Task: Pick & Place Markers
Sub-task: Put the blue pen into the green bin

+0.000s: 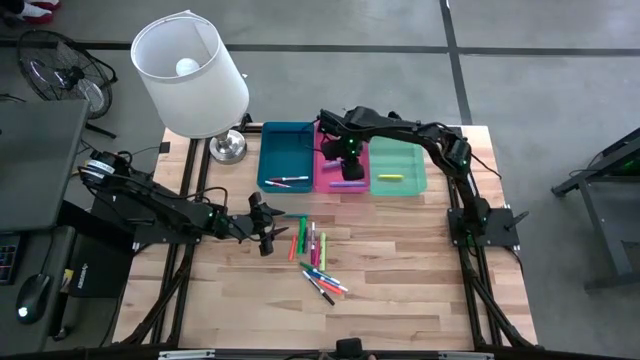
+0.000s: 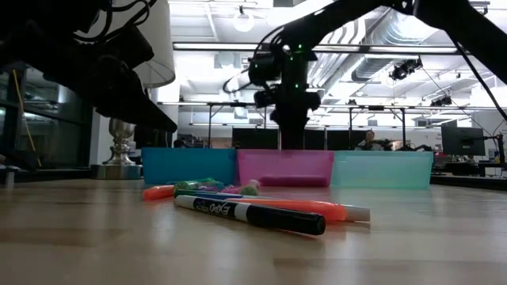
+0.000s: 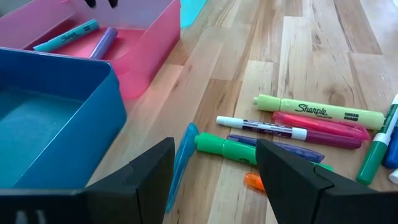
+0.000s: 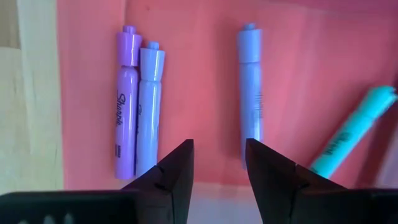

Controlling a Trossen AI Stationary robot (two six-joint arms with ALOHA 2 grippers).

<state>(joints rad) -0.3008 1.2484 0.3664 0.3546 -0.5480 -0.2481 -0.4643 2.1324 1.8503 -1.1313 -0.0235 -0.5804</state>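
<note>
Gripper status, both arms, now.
Left gripper: open, empty, beside the loose markers on the table.
Right gripper: open, empty, over the pink tray, above the markers lying in it.

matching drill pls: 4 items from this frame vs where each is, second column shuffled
Items:
1. right tool
2. left tool
3. yellow marker
4. lamp

Places:
A. in the green tray
B. over the pink tray
C. table's far left corner
D. beside the loose markers on the wood, open

Pairs: 1-B, 2-D, 3-A, 4-C
</note>
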